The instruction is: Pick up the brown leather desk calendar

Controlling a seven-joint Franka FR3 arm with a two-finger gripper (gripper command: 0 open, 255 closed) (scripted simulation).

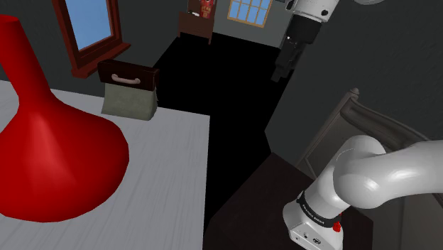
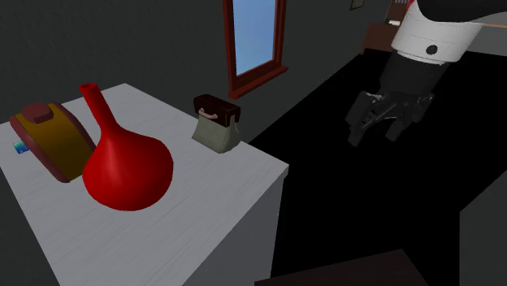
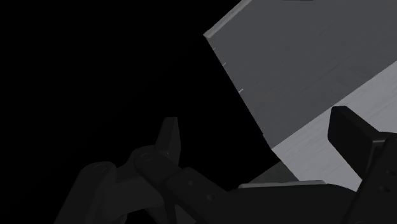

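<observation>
The desk calendar (image 1: 129,90) (image 2: 217,123) stands upright near the table's far edge: a grey-olive tent-shaped body with a dark brown top and a pale ring. My black gripper (image 1: 284,67) (image 2: 378,126) (image 3: 257,137) hangs open in the air over a black area beyond the table's edge, well off to the right of the calendar in both exterior views. Nothing is between the fingers (image 3: 168,137). In the wrist view a corner of the grey table (image 3: 305,70) lies ahead of the gripper.
A large red flask-shaped vase (image 1: 42,149) (image 2: 122,166) stands on the white table (image 1: 170,177) (image 2: 236,183) near the calendar. A brown and mustard object (image 2: 50,140) lies behind the vase. A red-framed window (image 2: 253,36) is on the wall behind the calendar.
</observation>
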